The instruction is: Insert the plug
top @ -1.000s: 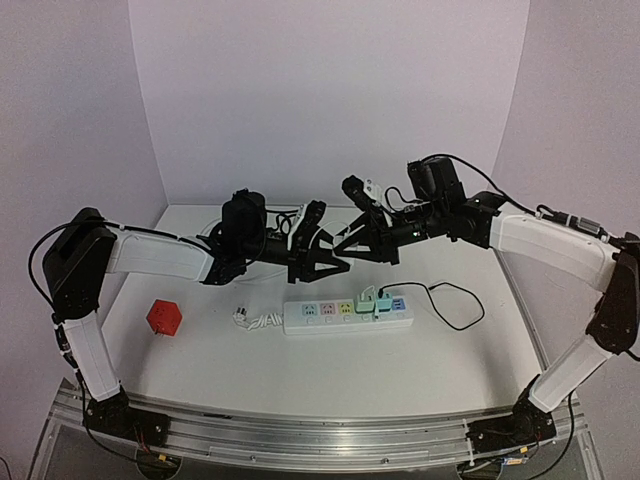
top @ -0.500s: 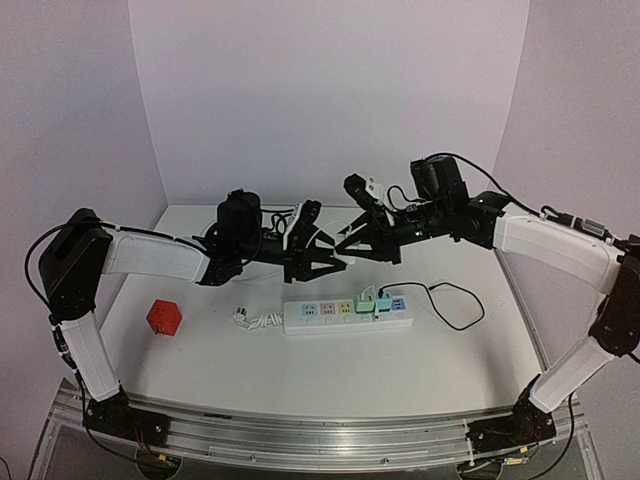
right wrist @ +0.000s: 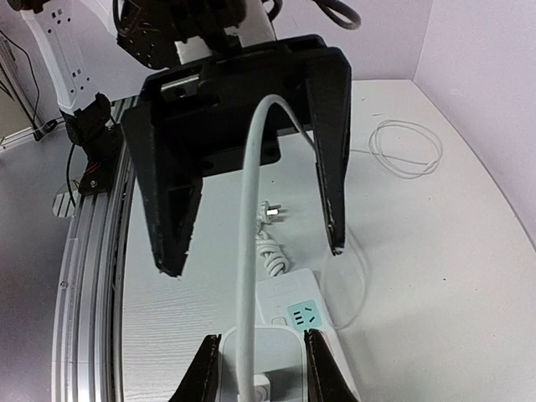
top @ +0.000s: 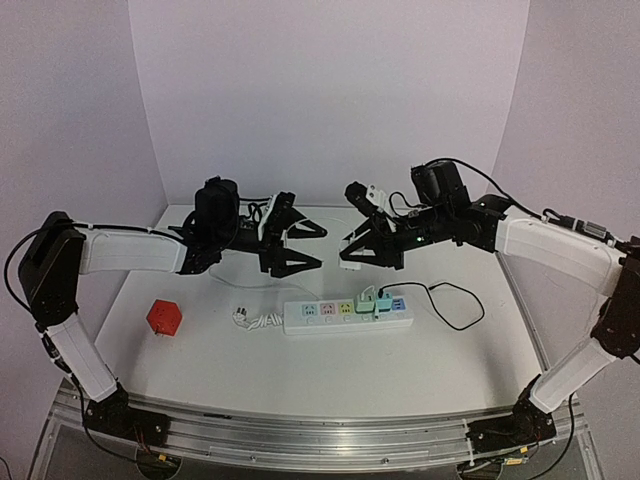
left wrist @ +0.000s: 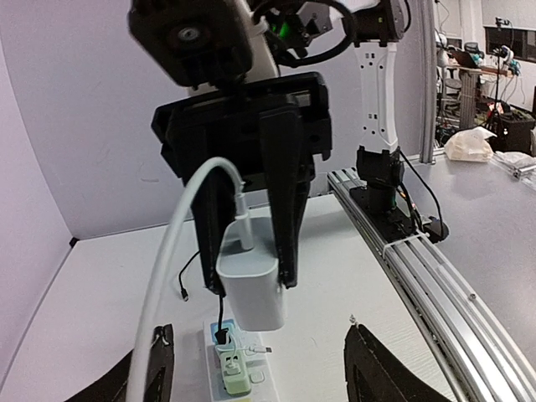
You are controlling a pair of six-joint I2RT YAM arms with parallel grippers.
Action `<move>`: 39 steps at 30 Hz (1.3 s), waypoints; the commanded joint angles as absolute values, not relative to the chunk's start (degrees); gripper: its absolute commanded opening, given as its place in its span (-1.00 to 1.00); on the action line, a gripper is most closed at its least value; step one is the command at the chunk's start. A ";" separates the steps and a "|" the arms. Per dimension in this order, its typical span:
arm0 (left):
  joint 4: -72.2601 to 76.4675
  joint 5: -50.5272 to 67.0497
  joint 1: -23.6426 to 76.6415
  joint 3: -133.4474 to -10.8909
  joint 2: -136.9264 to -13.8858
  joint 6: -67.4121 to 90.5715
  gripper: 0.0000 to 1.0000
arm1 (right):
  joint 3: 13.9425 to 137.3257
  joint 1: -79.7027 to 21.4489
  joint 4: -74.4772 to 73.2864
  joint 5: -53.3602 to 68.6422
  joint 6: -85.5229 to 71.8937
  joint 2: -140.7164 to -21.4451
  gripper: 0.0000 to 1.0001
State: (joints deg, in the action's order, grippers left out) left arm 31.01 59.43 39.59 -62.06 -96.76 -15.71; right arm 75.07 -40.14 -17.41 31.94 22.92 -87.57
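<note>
Two arms meet above the tabletop. The right fingers clamp the white plug by its two sides, and its cable arches off one end. The plug hangs in the air above the power strip, touching neither it nor the tabletop. The left fingers are spread wide, facing the plug and clear of it. A red cube lies at left, well apart from the power strip.

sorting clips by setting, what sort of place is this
Most likely a robotics lab test cell: a white table boxed in by plain walls, two robot arms on a metal rail, and cluttered benches beyond in the left wrist view.
</note>
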 commanded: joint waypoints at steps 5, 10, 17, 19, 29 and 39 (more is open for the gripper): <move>26.74 62.37 39.05 -62.29 -92.98 -20.86 0.44 | 77.06 -40.12 -17.90 32.43 23.55 -86.32 -1.00; 26.73 63.10 37.84 -63.70 -93.80 -19.41 0.43 | 77.23 -40.14 -18.38 32.61 23.74 -86.36 -1.00; 24.93 64.50 36.23 -67.19 -94.97 -21.42 0.46 | 78.17 -40.11 -23.92 31.84 27.21 -86.63 -1.00; 23.01 63.53 36.25 -68.06 -95.23 -23.49 0.43 | 78.41 -40.12 -25.15 31.90 27.75 -86.63 -1.00; 18.28 62.80 37.00 -73.95 -98.81 -25.76 0.30 | 81.84 -40.75 -25.58 35.52 27.50 -86.68 -1.00; 13.20 63.68 40.51 -77.58 -100.10 -29.07 0.40 | 83.45 -42.01 -25.49 34.15 28.78 -86.89 -1.00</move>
State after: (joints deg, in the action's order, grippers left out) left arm 14.48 62.94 38.43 -75.15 -100.33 -28.18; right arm 80.20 -41.36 -25.47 33.30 27.68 -87.57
